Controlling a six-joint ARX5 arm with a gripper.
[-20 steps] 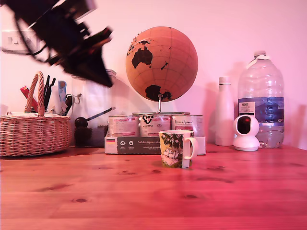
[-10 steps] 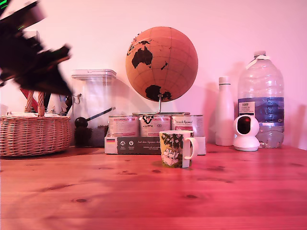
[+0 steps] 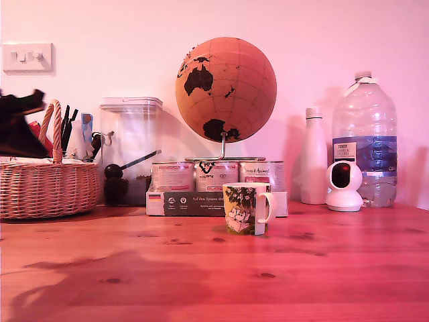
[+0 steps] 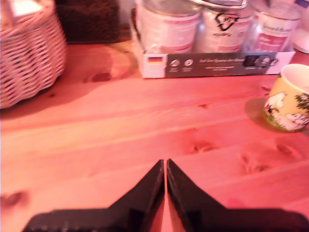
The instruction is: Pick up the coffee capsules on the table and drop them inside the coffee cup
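Observation:
The coffee cup [image 3: 247,208] is a white mug with a green foliage print. It stands upright on the wooden table [image 3: 201,268], in front of the tins. In the wrist view the coffee cup [image 4: 289,99] sits at the picture's edge, well away from the fingertips. My gripper [image 3: 37,144] is a dark shape at the exterior view's far left, over the wicker basket. The wrist view shows my gripper [image 4: 165,166] shut, its black fingers [image 4: 145,193] meeting with nothing between them, above bare wood. The coffee capsules are out of view.
A wicker basket [image 3: 50,188] holding tools stands at the exterior view's left. Behind the mug are a box of metal tins [image 3: 214,184], a globe [image 3: 226,87] and a clear jar [image 3: 131,151]. A white bottle [image 3: 314,157], a small camera [image 3: 344,186] and a water bottle [image 3: 365,141] stand at the right.
My arm has swung down and to the exterior view's left, from high near the jar to the frame's edge over the basket. The mug has not moved.

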